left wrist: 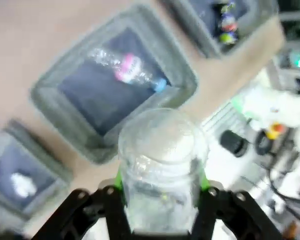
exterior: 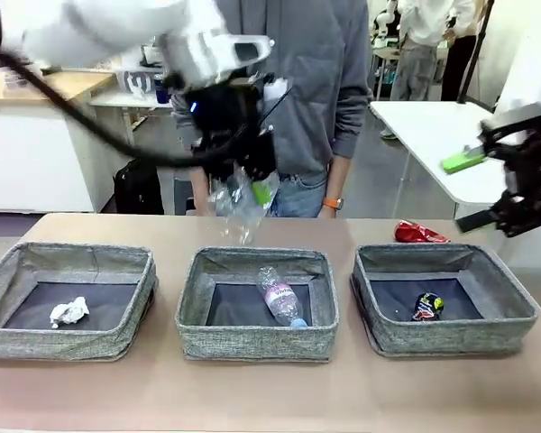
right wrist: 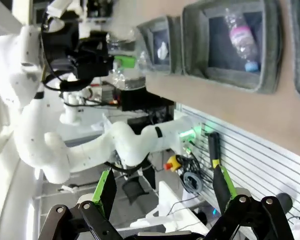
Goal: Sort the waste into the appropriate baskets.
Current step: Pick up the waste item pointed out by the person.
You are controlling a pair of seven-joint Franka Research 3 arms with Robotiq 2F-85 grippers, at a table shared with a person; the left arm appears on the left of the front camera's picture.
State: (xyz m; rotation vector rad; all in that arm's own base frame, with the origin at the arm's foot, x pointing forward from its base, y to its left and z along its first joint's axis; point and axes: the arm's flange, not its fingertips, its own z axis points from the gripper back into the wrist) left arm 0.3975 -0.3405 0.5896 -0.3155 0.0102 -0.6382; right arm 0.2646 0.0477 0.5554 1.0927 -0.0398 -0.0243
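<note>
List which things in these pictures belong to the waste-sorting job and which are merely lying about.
Job in hand: clear plastic cup, water bottle, crumpled tissue, dark drink can, crushed red can, left basket, middle basket, right basket.

Lying about: black bag on the floor, green object on the white side table.

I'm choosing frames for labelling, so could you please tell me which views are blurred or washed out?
Front view: baskets sharp, the left arm washed out at top left. Left wrist view: soft throughout, the bottle and the cup in the left claw smeared. Right wrist view: crisp but rolled sideways, glare at its left edge.
</note>
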